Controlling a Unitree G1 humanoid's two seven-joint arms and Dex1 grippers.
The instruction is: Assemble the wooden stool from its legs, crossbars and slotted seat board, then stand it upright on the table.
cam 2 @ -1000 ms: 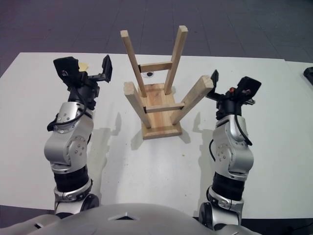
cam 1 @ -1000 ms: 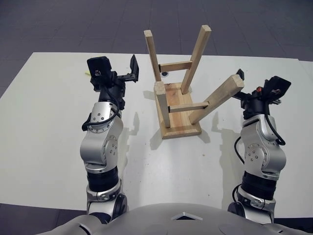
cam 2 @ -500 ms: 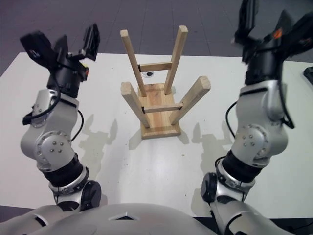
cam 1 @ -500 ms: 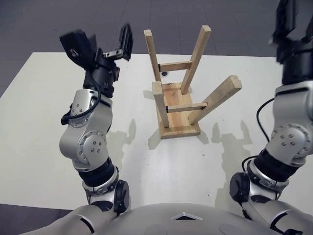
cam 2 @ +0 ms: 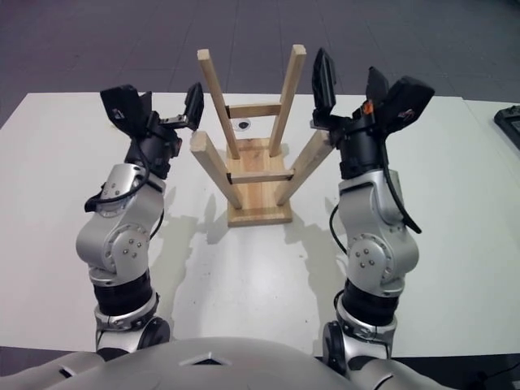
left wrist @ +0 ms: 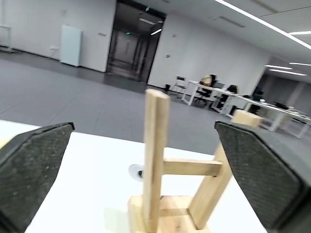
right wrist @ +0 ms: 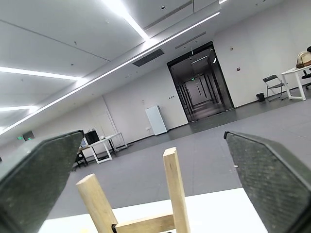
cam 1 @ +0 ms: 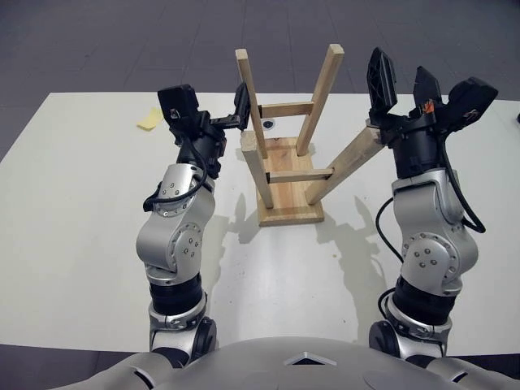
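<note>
1. The stool [cam 1: 288, 175] sits upside down in the middle of the surface [cam 1: 81, 203]. Its seat board [cam 1: 291, 213] lies flat on the white top and 4 legs point up.
2. 2 crossbars are fitted. The far crossbar [cam 1: 286, 109] joins the far pair of legs, and the near crossbar [cam 1: 296, 174] joins the near pair.
3. The near right leg tilts outward to the right, as does the far right leg, while the other 2 stand close to straight. The near right joint looks not fully seated.
4. The left pincer [cam 1: 209, 104] has its fingers apart and holds nothing, just beside the top of the near left leg [cam 1: 258, 175]. The right pincer [cam 1: 402, 81] is also apart and empty, near the top of the near right leg.
5. Assembly seems mostly done. What appears left is to straighten the near right leg, turn the stool over and stand it on its feet.
6. No brand, label or writing can be read. A yellow note [cam 1: 149, 120] lies on the far left of the surface, too small to tell whether it bears any text.
</note>
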